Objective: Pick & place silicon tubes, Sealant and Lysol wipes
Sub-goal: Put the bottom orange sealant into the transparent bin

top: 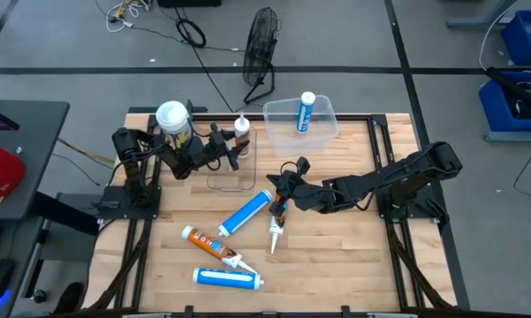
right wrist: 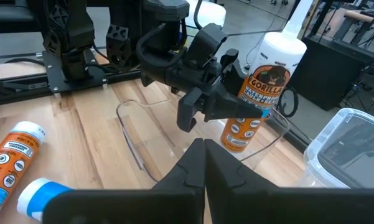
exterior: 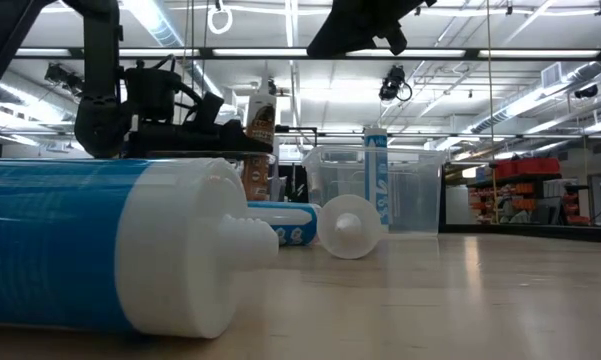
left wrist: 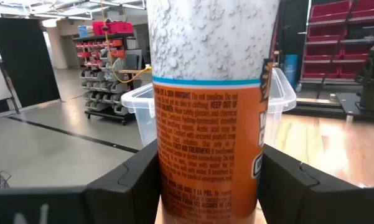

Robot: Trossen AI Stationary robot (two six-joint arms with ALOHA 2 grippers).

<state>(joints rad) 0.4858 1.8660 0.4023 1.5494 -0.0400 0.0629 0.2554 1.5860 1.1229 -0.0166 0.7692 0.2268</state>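
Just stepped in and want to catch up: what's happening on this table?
The left gripper has its jaws shut on an orange sealant tube, holding it upright over a clear tray. The right gripper hangs mid-table, jaws shut and empty. One blue tube already stands in the clear bin; others lie on the table.

The Lysol wipes stand near the surface's far left corner. Beside them, toward the middle, a sealant tube stands upright inside a clear bin. A second bin at the far edge holds one tube. Four tubes lie toward the near edge.
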